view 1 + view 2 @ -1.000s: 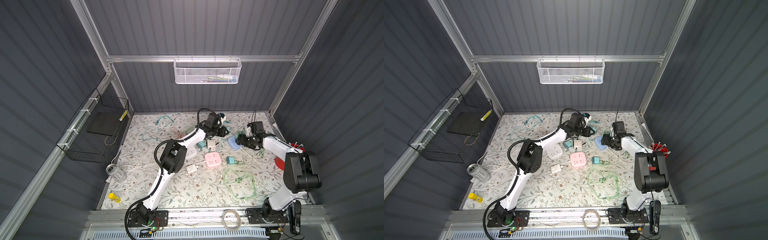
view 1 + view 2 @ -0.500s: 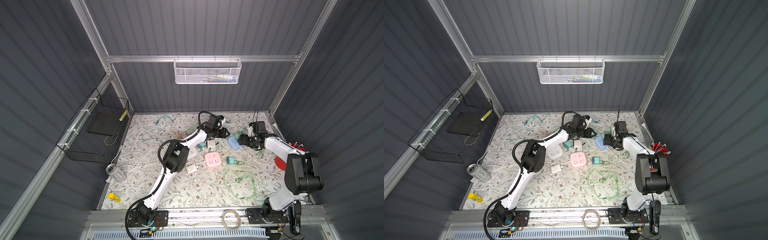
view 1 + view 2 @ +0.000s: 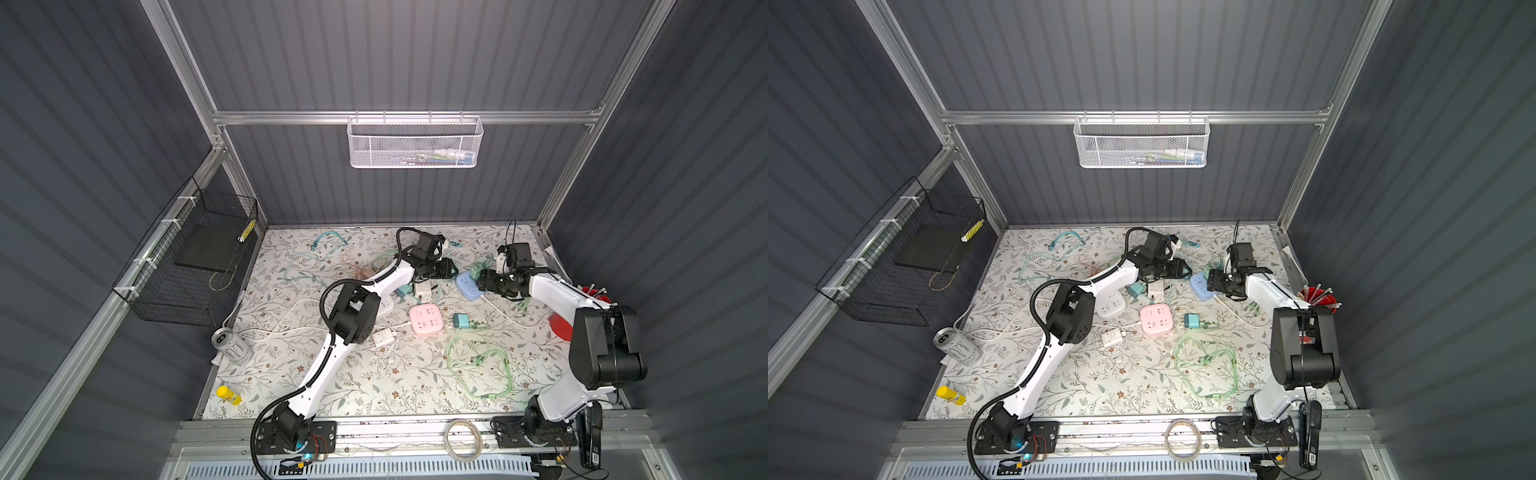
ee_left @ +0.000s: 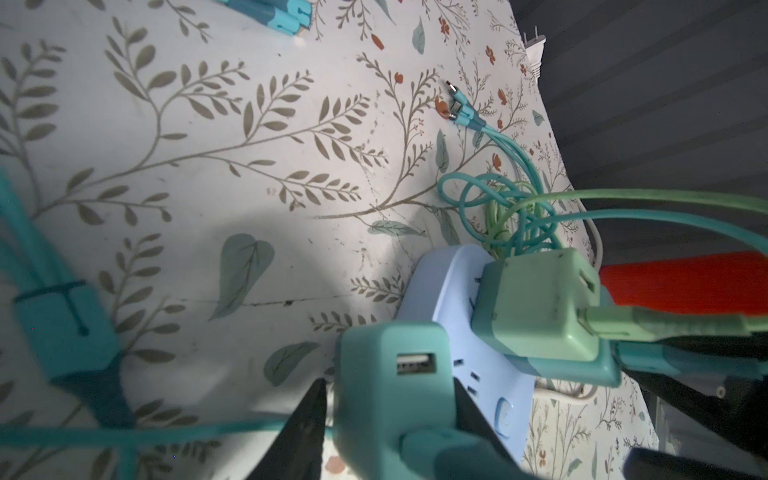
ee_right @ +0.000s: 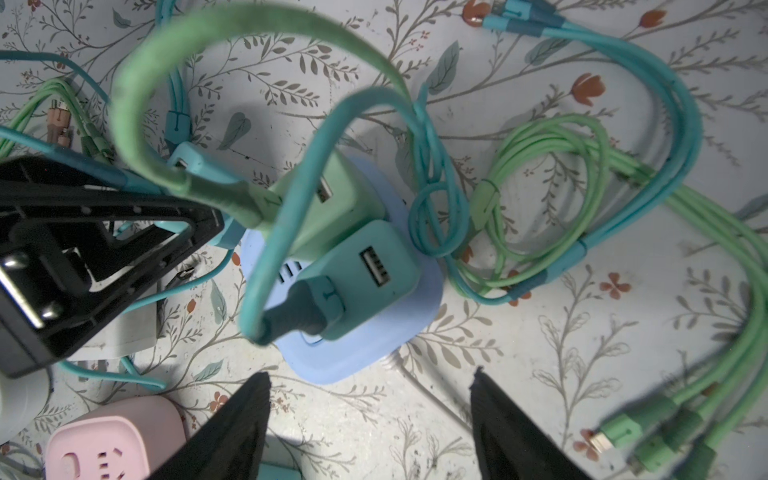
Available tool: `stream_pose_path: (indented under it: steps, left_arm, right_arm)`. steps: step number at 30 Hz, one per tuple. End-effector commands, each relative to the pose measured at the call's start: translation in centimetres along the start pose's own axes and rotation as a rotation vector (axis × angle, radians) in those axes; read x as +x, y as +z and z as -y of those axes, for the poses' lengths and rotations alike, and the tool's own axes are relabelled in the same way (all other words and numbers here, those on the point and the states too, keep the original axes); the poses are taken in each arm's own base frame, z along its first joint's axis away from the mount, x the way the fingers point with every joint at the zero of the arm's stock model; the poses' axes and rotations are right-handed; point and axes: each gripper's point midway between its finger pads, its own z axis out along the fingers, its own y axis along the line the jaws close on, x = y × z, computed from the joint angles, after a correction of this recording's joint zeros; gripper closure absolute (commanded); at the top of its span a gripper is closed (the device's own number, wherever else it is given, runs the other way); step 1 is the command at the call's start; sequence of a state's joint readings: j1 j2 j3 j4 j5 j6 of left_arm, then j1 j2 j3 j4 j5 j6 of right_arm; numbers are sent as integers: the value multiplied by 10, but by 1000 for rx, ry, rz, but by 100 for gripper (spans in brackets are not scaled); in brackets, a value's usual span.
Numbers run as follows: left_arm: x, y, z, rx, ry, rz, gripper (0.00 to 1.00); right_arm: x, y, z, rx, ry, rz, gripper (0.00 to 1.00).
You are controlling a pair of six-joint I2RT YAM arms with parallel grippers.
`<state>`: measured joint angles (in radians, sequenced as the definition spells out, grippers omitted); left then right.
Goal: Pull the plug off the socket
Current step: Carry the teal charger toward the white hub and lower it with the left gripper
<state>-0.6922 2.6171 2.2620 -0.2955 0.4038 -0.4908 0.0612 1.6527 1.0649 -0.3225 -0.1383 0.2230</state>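
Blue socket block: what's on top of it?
A green charger and a teal charger stand plugged into the blue socket block. A few slots show beside them; their prongs and most of the top face are covered.

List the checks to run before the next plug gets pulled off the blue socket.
1. Is the right gripper open and empty: ok.
2. Are the green charger and teal charger seated in the blue socket: ok.
3. Is the left gripper free of the second teal charger: cannot tell; its jaws flank it.
4. Are leads clear of the chargers: not ok; the green cable and teal cable arch over them.
5. Is the blue socket braced: cannot tell.
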Motion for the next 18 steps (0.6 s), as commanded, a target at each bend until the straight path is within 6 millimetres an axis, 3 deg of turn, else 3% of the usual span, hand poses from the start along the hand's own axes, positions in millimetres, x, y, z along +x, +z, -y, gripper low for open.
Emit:
stream_pose_path:
  steps: [1,6,9,13,18]
  left_arm:
    - [0,-4,-6,-38,-13,-17,51]
    - [-1,-10,-8,-75,-6,-18,44]
    - [1,-11,-10,-82,-20,-22,33]
    - [2,-13,-10,-91,-31,-27,32]
    - [-10,-26,-7,-128,-13,9,31]
  right_arm:
    - [1,0,5,22,-6,-9,23]
    - [3,1,5,19,5,-10,23]
    - [3,1,5,16,8,-8,23]
    - [1,0,5,18,8,-6,23]
    - [0,0,6,24,-2,-8,23]
